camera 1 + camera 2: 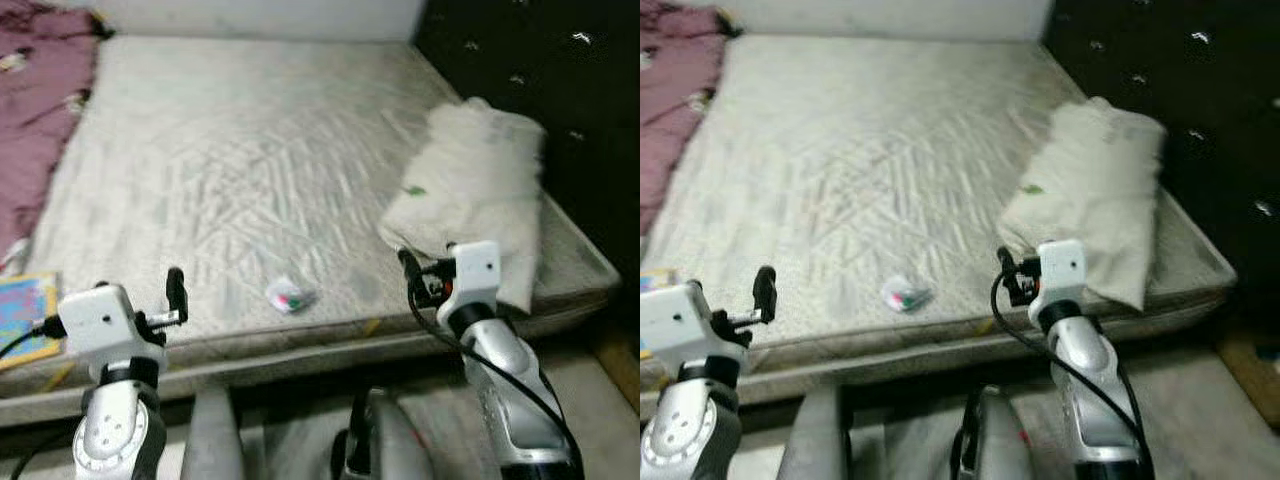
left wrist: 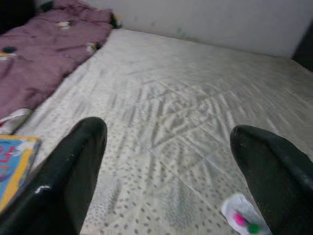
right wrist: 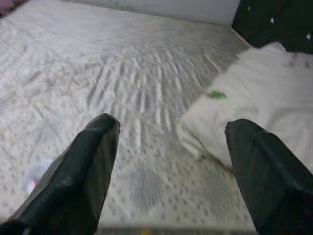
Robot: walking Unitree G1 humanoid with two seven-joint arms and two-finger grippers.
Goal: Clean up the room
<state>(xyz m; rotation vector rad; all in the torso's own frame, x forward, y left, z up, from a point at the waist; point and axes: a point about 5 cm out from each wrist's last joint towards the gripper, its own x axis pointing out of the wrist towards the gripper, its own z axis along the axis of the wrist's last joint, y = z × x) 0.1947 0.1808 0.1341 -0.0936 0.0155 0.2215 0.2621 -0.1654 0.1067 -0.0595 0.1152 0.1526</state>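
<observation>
- Bare mattress (image 1: 250, 150): pale, quilted, stitched in a chevron pattern with fine speckles; I see it running from the near edge to a white wall.
- Crumpled wrapper (image 1: 290, 295): small, whitish, with pink and green marks; it lies on the mattress near the front edge, between my two hands.
- Cream pillow (image 1: 470, 190): soft, lying flat, on the mattress's right side beside a dark tufted headboard (image 1: 560, 80).
- Purple bedding (image 1: 40, 110): soft, rumpled, along the left side.
- Colourful book (image 1: 22, 315): flat, blue and yellow, at the left front corner.
- Left hand (image 2: 168, 161): released, fingers spread, held over the front edge.
- Right hand (image 3: 168, 161): released, fingers spread, just before the pillow.
</observation>
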